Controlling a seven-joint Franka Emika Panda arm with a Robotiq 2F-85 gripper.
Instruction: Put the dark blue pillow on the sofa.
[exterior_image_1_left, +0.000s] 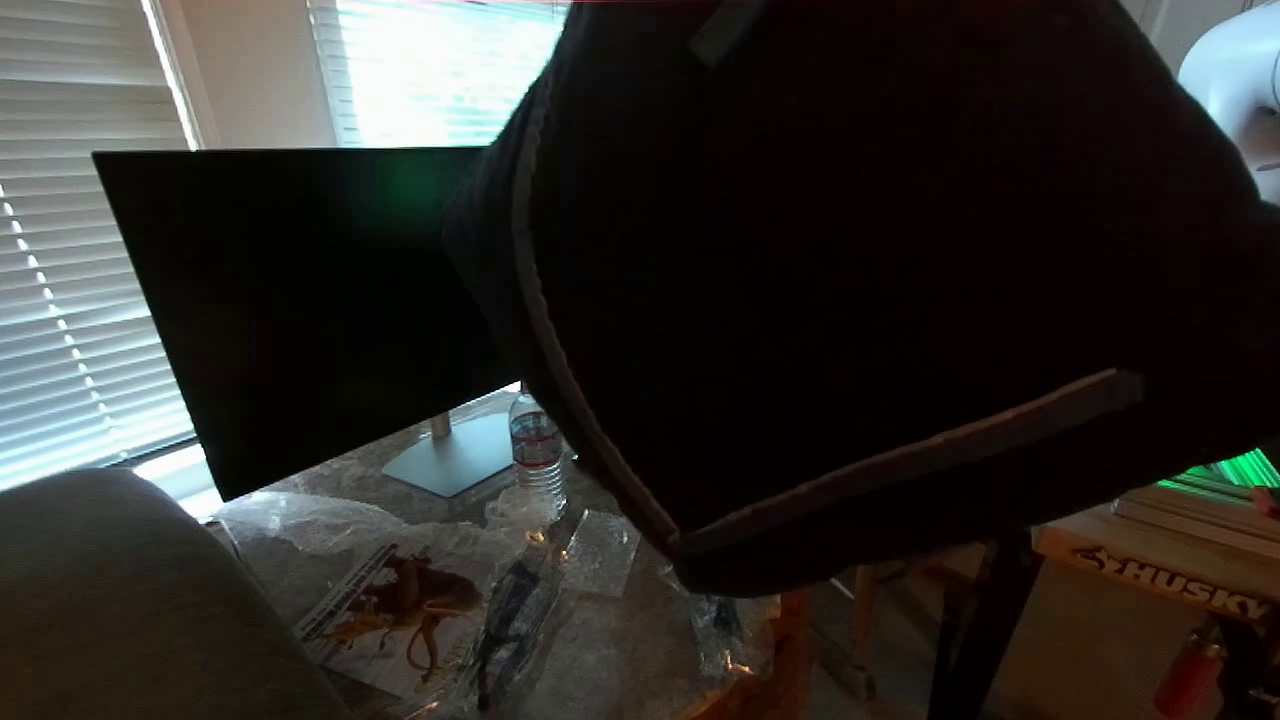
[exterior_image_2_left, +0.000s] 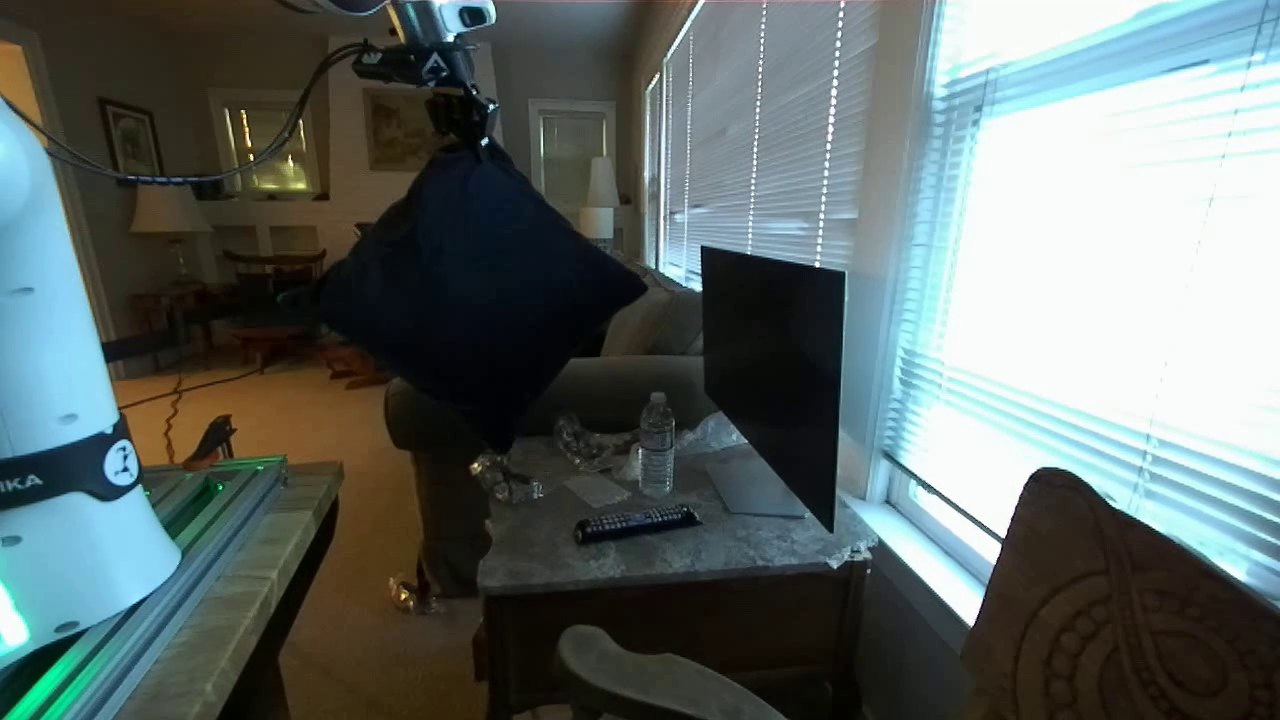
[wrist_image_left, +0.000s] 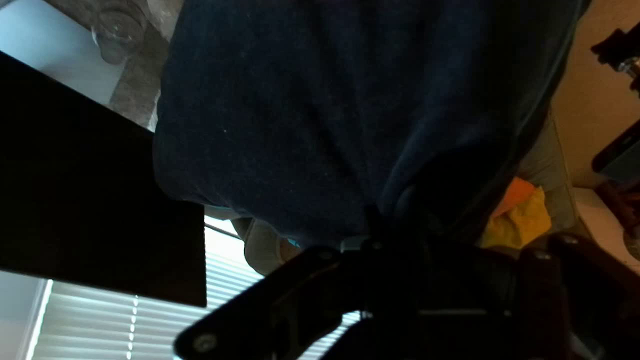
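Note:
The dark blue pillow (exterior_image_2_left: 480, 280) hangs corner-down in the air, nearly black. It fills much of an exterior view (exterior_image_1_left: 850, 300) and the upper middle of the wrist view (wrist_image_left: 300, 110). My gripper (exterior_image_2_left: 470, 140) is shut on its top corner; in the wrist view the dark fingers (wrist_image_left: 390, 220) meet at bunched fabric. The sofa's rounded grey arm (exterior_image_2_left: 640, 385) stands behind the pillow's lower part; the pillow's bottom corner overlaps it in that view. The grey padded edge also shows at lower left in an exterior view (exterior_image_1_left: 130, 600). Much of the sofa seat is hidden.
A stone-topped side table (exterior_image_2_left: 540, 570) stands before the sofa arm. It bears a thin black monitor (exterior_image_2_left: 770, 380), a water bottle (exterior_image_2_left: 656, 445), a remote (exterior_image_2_left: 638, 523) and plastic wrapping. A patterned chair (exterior_image_2_left: 1130, 610) is at the near right. Yellow cloth (wrist_image_left: 522, 220) shows in the wrist view.

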